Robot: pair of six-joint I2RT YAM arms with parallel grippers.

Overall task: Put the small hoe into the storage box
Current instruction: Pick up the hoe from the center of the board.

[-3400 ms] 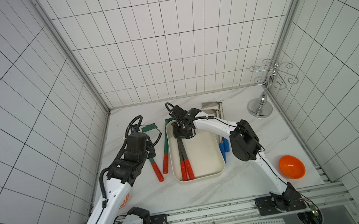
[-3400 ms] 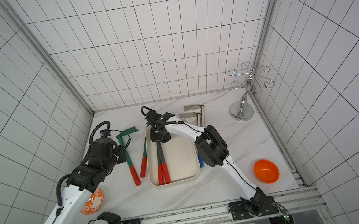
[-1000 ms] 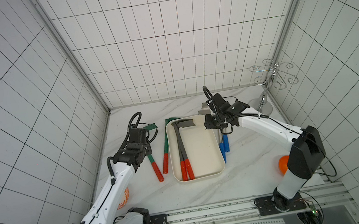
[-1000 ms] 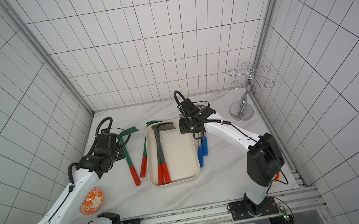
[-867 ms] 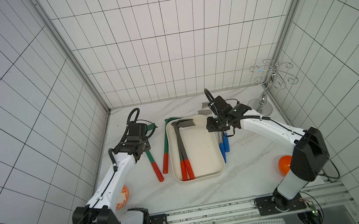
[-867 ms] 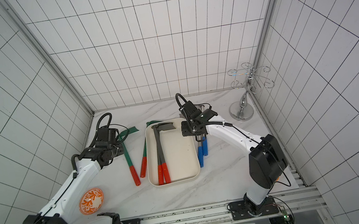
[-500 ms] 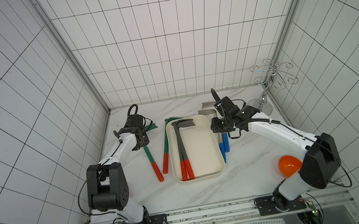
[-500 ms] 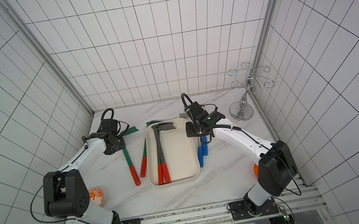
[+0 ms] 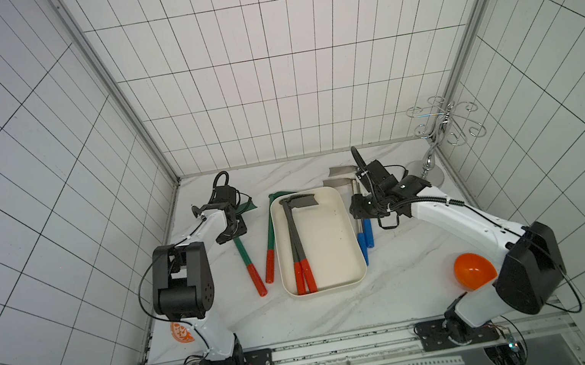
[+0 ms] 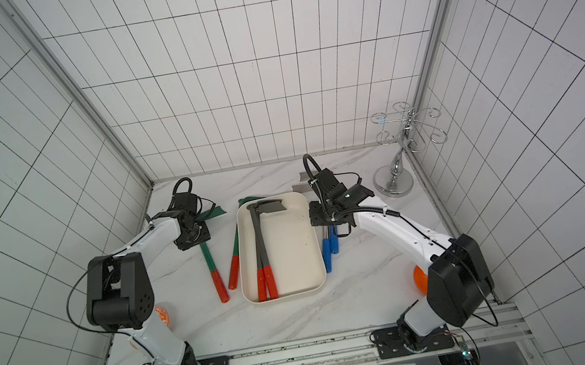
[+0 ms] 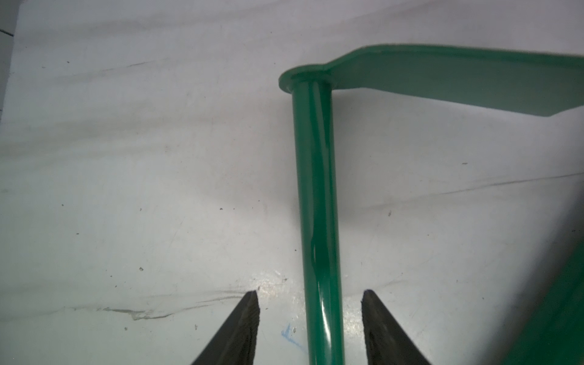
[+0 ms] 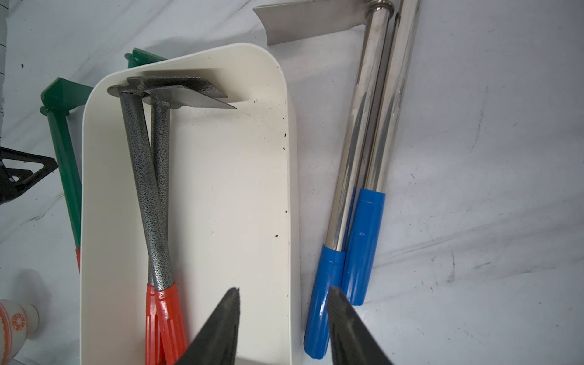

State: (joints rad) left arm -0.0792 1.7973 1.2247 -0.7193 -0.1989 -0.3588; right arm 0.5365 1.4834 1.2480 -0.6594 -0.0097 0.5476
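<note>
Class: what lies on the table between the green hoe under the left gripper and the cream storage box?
A second green hoe, red-gripped, lies between the first green hoe and the storage box, in both top views.

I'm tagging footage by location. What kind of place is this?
Probably a robot test booth: white tiled wall panels enclose a marble-pattern tabletop, and a white left robot arm and white right robot arm sit on a metal rail.
</note>
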